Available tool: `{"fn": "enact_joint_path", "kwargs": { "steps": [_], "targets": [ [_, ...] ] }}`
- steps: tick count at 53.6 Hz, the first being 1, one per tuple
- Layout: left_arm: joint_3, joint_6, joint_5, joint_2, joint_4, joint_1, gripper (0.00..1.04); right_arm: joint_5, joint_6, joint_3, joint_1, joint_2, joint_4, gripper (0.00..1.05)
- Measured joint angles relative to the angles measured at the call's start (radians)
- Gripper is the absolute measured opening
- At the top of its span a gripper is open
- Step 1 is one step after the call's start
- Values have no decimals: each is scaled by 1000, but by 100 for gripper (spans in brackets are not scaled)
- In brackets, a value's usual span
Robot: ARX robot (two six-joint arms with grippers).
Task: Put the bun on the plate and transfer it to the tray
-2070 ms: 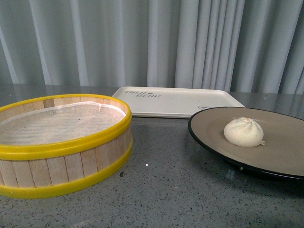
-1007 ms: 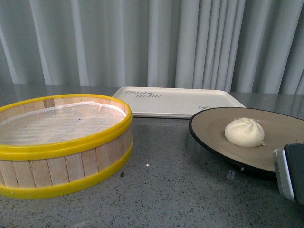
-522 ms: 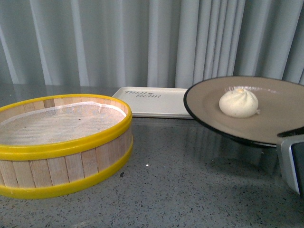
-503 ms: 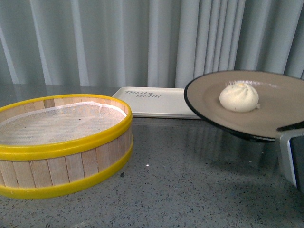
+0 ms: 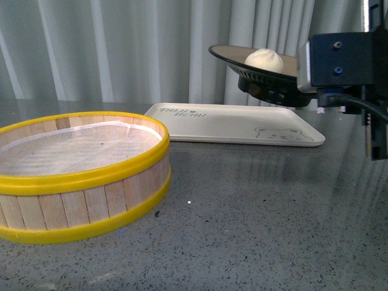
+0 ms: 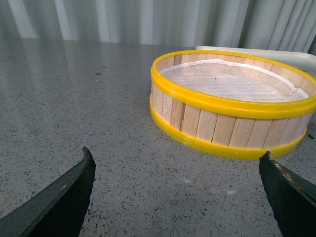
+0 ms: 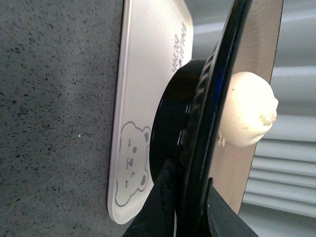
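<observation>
The black-rimmed plate [image 5: 242, 57] hangs in the air above the right part of the cream tray [image 5: 230, 124], with the white bun [image 5: 264, 59] sitting on its tan inside. My right gripper [image 7: 190, 185] is shut on the plate's rim [image 7: 217, 98], one finger on the black underside and one on the tan face. The bun [image 7: 247, 111] rests near the plate's middle, and the tray's bear drawing [image 7: 131, 165] lies below. My left gripper [image 6: 177, 151] is open over bare tabletop, a short way from the steamer basket.
A yellow-rimmed wooden steamer basket [image 5: 79, 170] with a paper liner stands at the front left, also in the left wrist view [image 6: 232, 98]. The speckled grey table [image 5: 254, 212] runs back to a grey curtain. My right arm's wrist block [image 5: 336, 60] fills the upper right.
The plate with the bun has risen off the table at the right and moved back over the tray. My right arm has come up into view with it.
</observation>
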Motion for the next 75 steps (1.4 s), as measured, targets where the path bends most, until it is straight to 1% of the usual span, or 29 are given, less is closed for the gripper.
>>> {"fn": "enact_joint_path", "kwargs": {
  "steps": [15, 25, 42, 57, 66, 67, 68, 73, 75],
  "targets": [
    [0, 0, 0, 0, 0, 0, 98, 63, 23, 287, 14, 236, -117, 3],
    [0, 0, 0, 0, 0, 0, 98, 67, 18, 404, 25, 324, -183, 3],
    [0, 0, 0, 0, 0, 0, 98, 67, -14, 549, 28, 466, -248, 3],
    [0, 0, 0, 0, 0, 0, 98, 68, -45, 635, 15, 545, -295, 3],
    [0, 0, 0, 0, 0, 0, 98, 101, -45, 675, 12, 562, -348, 3],
    [0, 0, 0, 0, 0, 0, 98, 103, -47, 678, 12, 562, -355, 3],
    [0, 0, 0, 0, 0, 0, 98, 107, -47, 679, 12, 562, -360, 9],
    [0, 0, 0, 0, 0, 0, 98, 103, -37, 679, 14, 561, -365, 27],
    [0, 0, 0, 0, 0, 0, 98, 101, -31, 677, 16, 560, -365, 32]
  ]
}}
